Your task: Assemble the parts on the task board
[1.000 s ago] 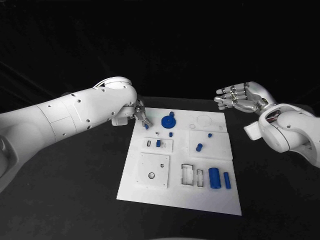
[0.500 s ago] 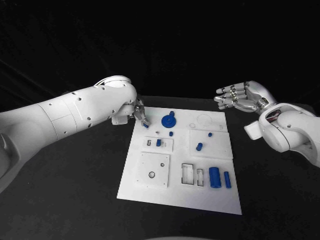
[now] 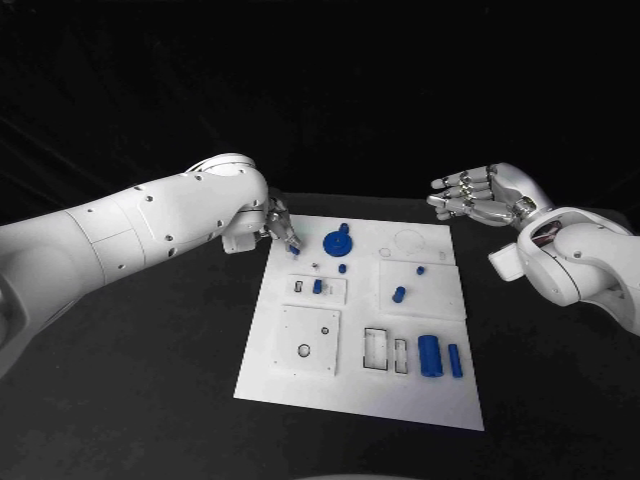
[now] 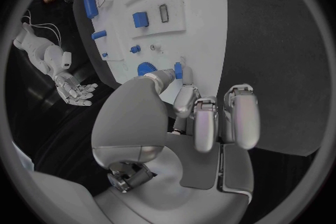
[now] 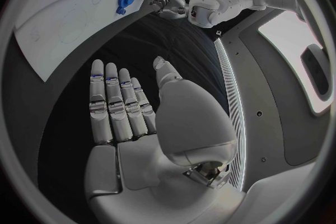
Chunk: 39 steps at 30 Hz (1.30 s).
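The left hand [image 4: 183, 102] pinches a small blue peg [image 4: 178, 70] over the white board's [image 3: 352, 385] far corner beside the blue gear [image 3: 336, 241] (right hand [image 3: 482, 194] hovers spread, holding nothing), and should first carry it toward the front, unhurried, to its hole.

The left hand [image 3: 276, 228] pinches with its fingers [image 4: 165, 77], while the right hand [image 3: 486, 195] hovers, fingers spread.
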### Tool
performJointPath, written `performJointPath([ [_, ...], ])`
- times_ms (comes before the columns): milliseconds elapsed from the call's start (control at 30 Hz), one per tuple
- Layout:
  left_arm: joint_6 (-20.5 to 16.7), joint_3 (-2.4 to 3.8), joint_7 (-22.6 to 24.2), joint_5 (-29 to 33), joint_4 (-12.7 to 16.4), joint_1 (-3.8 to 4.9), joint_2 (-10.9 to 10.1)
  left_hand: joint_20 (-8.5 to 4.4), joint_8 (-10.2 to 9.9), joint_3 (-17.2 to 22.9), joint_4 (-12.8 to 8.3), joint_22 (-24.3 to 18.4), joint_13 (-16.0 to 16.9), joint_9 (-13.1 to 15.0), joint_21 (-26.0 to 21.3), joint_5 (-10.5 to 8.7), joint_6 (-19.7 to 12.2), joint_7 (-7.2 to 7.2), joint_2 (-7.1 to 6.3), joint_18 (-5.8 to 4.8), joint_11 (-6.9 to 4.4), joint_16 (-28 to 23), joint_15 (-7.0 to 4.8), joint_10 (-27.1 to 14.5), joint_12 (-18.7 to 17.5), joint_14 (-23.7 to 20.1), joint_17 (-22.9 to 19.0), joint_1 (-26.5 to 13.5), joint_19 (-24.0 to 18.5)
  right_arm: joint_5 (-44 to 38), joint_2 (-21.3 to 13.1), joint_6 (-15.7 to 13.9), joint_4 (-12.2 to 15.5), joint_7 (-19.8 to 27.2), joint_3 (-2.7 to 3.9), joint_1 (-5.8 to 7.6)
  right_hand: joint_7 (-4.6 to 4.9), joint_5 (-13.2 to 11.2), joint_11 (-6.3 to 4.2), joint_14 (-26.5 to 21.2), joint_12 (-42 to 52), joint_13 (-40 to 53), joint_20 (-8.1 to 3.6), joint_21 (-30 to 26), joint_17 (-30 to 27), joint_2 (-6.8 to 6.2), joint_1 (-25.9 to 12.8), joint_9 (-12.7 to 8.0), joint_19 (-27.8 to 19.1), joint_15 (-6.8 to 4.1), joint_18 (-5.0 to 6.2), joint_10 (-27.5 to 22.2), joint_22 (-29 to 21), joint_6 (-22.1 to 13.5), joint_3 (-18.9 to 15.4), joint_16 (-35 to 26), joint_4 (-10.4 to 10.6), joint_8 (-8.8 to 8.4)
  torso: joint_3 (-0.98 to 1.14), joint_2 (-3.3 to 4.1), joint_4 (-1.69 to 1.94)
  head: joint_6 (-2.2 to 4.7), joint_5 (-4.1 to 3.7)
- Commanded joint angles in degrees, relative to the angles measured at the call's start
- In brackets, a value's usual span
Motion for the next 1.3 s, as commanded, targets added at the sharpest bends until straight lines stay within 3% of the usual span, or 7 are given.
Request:
performJointPath([
  [33,-5.52,0.01,1.52,2.3,2.59,0.01,-1.28,0.02,0.33,8.95,-8.56,9.38,0.25,0.18,0.05,-0.13,-0.03,-0.25,-0.2,-0.36,0.05,0.17,0.26,0.6,0.27,6.12,15.09,-0.61,4.04,-0.78,-0.06,0.61,0.05,0.21,0.01,-0.04,0.78,0.26,0.27,0.06,-0.06,-0.05,0.15,-0.38,-0.1,0.32,-0.29,0.0,0.1,0.01,-0.01,-0.29,-0.03,-0.37,-0.05,-0.06,-0.4,-0.11,0.03,-0.03,0.02,0.08,-0.02],
  [233,-10.39,-0.23,2.26,1.64,8.85,-0.38,-4.84,-0.1,0.59,9.72,-9.2,9.4,0.22,0.29,0.03,-0.13,0.19,-0.34,-0.9,-0.35,-0.02,0.17,0.22,0.74,0.26,6.12,15.09,-1.08,4.04,-0.76,-0.2,0.62,0.09,0.14,0.0,-0.04,0.86,0.29,0.33,-0.01,-0.07,-0.1,0.17,-0.41,-0.21,0.26,-0.51,-0.01,0.05,0.06,-0.03,-0.37,-0.04,-0.41,-0.19,-0.1,-0.35,-0.12,-0.01,-0.01,0.09,0.3,0.08],
  [533,-20.07,-0.76,4.52,-3.99,19.09,-2.97,-11.15,-0.24,0.97,10.52,-9.67,9.97,1.12,0.38,0.77,-0.14,0.7,-0.54,-1.7,-0.53,-0.21,0.17,0.07,1.61,0.92,6.12,15.09,-1.51,4.27,-0.1,-0.6,0.26,0.17,0.35,-0.01,-0.05,0.86,0.29,0.33,-0.01,-0.07,-0.1,0.17,-0.41,-0.21,0.26,-0.52,-0.01,0.05,0.06,-0.03,-0.38,-0.04,-0.41,-0.2,-0.1,-0.35,-0.12,-0.11,-0.19,0.56,0.17,0.02],
  [700,-22.85,-0.93,4.61,-7.52,23.33,-4.14,-13.53,-0.27,1.11,10.99,-9.82,10.33,1.55,0.4,1.24,-0.11,0.91,-0.66,-2.01,-0.65,-0.33,0.17,-0.08,2.01,1.22,6.12,15.09,-1.68,4.41,1.04,-0.58,0.1,-0.06,0.55,-0.01,-0.05,0.87,0.32,0.35,-0.05,-0.08,-0.12,0.19,-0.42,-0.25,0.27,-0.59,-0.01,0.02,0.08,-0.03,-0.43,-0.05,-0.43,-0.23,-0.12,-0.33,-0.12,-0.2,-0.31,0.69,0.09,-0.08],
  [967,-23.23,-1.02,3.51,-9.12,26.29,-5.16,-14.98,-0.34,1.26,11.42,-9.88,10.5,2.15,0.41,1.46,-0.12,1.12,-0.77,-2.28,-0.7,-0.44,0.17,-0.18,2.48,1.64,6.12,15.09,-1.95,4.49,1.87,-0.76,0.04,-0.07,0.78,-0.02,-0.05,0.86,0.34,0.35,-0.06,-0.08,-0.13,0.19,-0.43,-0.27,0.3,-0.58,-0.01,0.01,0.09,-0.03,-0.45,-0.05,-0.44,-0.22,-0.12,-0.34,-0.12,-0.13,-0.22,0.61,-0.06,0.11],
  [1100,-21.82,-1.03,2.81,-9.27,26.89,-5.32,-15.23,-0.36,1.31,11.52,-9.89,10.57,2.31,0.41,1.55,-0.12,1.18,-0.81,-2.35,-0.72,-0.47,0.17,-0.2,2.61,1.76,6.12,15.09,-2.03,4.52,1.95,-0.82,0.05,-0.06,0.83,-0.02,-0.05,0.86,0.34,0.35,-0.06,-0.08,-0.13,0.19,-0.43,-0.27,0.3,-0.58,-0.01,0.01,0.09,-0.03,-0.45,-0.05,-0.44,-0.22,-0.12,-0.34,-0.12,-0.08,-0.16,0.42,-0.22,0.18],
  [1300,-18.07,-1.05,1.73,-9.05,27.04,-5.43,-15.17,-0.39,1.35,11.6,-9.89,10.64,2.48,0.42,1.64,-0.13,1.24,-0.84,-2.42,-0.74,-0.49,0.17,-0.21,2.74,1.88,6.12,15.09,-2.12,4.55,1.99,-0.79,0.07,-0.01,0.89,-0.02,-0.05,0.86,0.34,0.35,-0.06,-0.08,-0.13,0.19,-0.43,-0.27,0.3,-0.58,-0.01,0.01,0.09,-0.03,-0.45,-0.05,-0.44,-0.22,-0.12,-0.34,-0.12,-0.07,-0.21,0.58,-0.49,0.07],
])
